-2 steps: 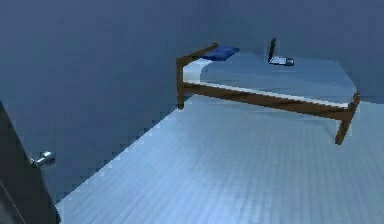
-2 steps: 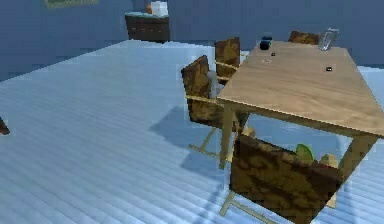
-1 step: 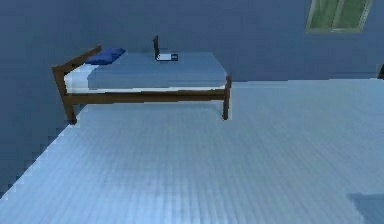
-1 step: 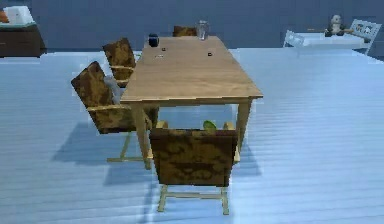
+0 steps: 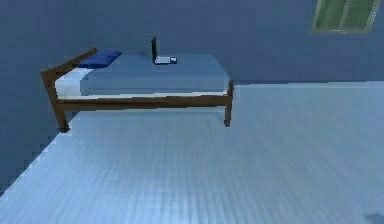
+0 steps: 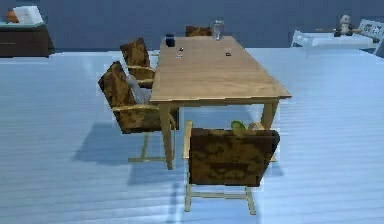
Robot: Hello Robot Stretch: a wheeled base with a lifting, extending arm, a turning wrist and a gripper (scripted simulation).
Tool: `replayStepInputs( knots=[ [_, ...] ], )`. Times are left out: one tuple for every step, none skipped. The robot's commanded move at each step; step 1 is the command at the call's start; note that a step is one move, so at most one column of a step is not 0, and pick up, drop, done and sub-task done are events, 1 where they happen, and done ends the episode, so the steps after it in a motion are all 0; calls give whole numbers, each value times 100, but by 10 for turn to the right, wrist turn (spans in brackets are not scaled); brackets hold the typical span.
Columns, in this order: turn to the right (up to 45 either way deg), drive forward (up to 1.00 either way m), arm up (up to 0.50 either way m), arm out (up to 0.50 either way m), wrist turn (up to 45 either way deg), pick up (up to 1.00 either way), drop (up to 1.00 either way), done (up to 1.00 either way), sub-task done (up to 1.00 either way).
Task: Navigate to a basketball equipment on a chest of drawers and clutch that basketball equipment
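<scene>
1. One orange round blob (image 6: pixel 12 16), the colour and shape of a basketball, sits on top of one dark chest of drawers (image 6: pixel 24 42) in the arm side view's top left corner.
2. One pale object (image 6: pixel 29 14) lies just beside it on the same top.
3. I cannot tell the state of the fingers.
4. Well apart from the chest stands one wooden table, and its tabletop (image 6: pixel 215 75) carries one dark cup (image 6: pixel 170 41) and one clear glass (image 6: pixel 218 30) near the far end.
5. Four brown patterned chairs surround it: two on the view's left (image 6: pixel 128 98) (image 6: pixel 137 57), one at the far end (image 6: pixel 199 31), one at the near end (image 6: pixel 230 157).
6. One small green thing (image 6: pixel 240 126) shows just behind the near chair.
7. One white piece of furniture (image 6: pixel 325 40) stands at the top right.
8. The forward view holds one wood-framed bed (image 5: pixel 150 78) with one blue pillow (image 5: pixel 100 59) and one upright laptop (image 5: pixel 160 55) on it, plus one window (image 5: pixel 346 15).
</scene>
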Motion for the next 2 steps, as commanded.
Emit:
replayStepInputs(
  knots=[
    [420, 0, 0, 0, 0, 0, 0, 0, 0],
    [0, 100, 0, 0, 0, 0, 0, 0, 0]
  ],
)
